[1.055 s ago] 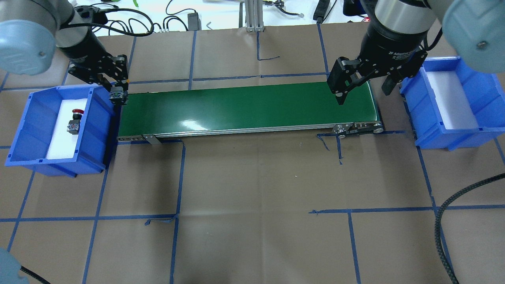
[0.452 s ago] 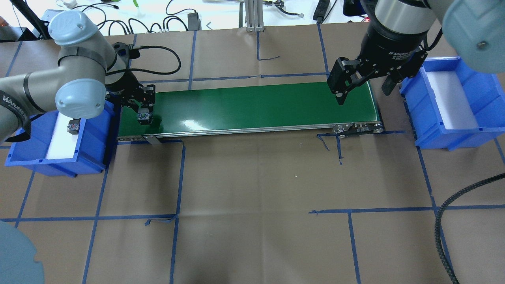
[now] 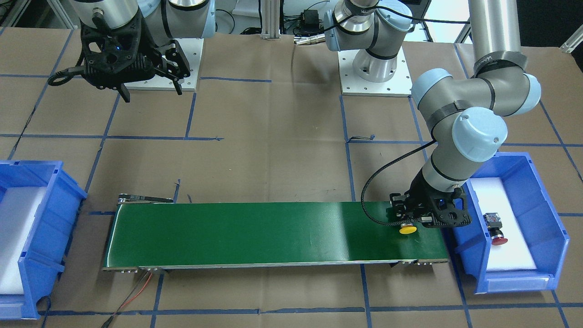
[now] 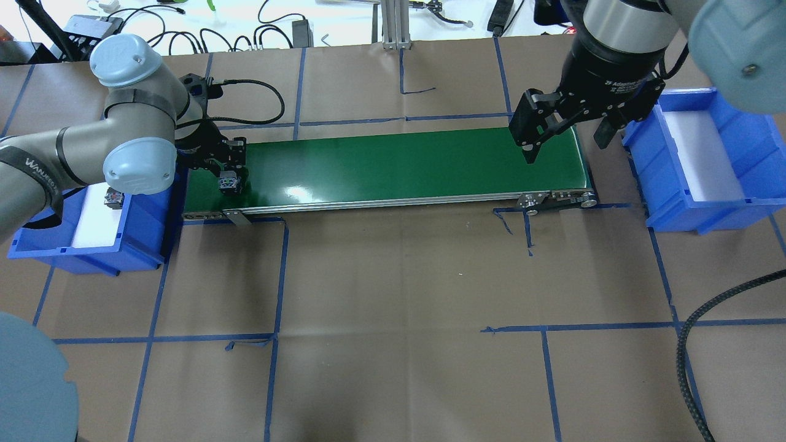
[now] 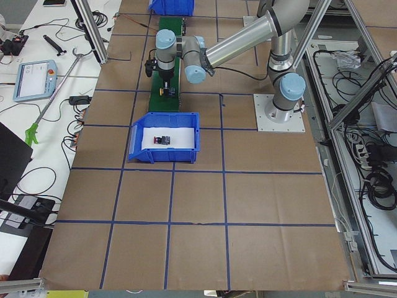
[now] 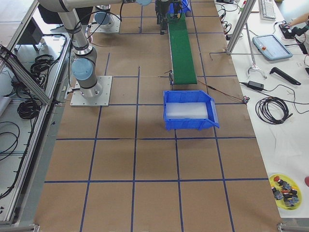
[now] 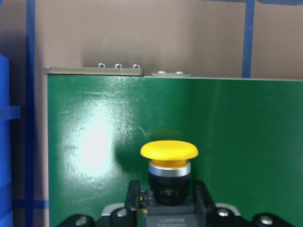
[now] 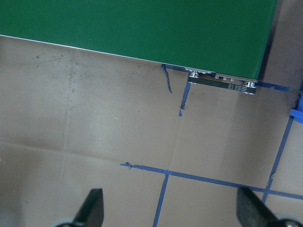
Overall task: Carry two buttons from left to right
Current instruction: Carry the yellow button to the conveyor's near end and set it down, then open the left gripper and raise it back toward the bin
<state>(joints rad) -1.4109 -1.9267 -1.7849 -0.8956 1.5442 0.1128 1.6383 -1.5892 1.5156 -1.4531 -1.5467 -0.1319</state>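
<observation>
From the front-facing view, the left gripper (image 3: pixel 419 217) was low over its own end of the green belt (image 3: pixel 273 232), pinching the yellow button (image 3: pixel 406 229) by its dark body. The button's long axis lay across the belt, with the cap pointing to 6 o'clock. The red button (image 3: pixel 495 229) lay at 3 o'clock of it, inside the left bin (image 3: pixel 546 214).

Overhead, the right gripper (image 4: pixel 566 144) hung spread over the belt's far end, at 3 o'clock of the held button and well apart. The left arm was plainly the nearer one.

In the left wrist view, the fingers (image 7: pixel 133 196) were pressed on the body from both sides, with the cap at 12 o'clock. I couldn't say for sure whether the button touched the belt.

The right wrist view showed wide-apart fingertips (image 8: pixel 92 205) with only brown paper between them.
</observation>
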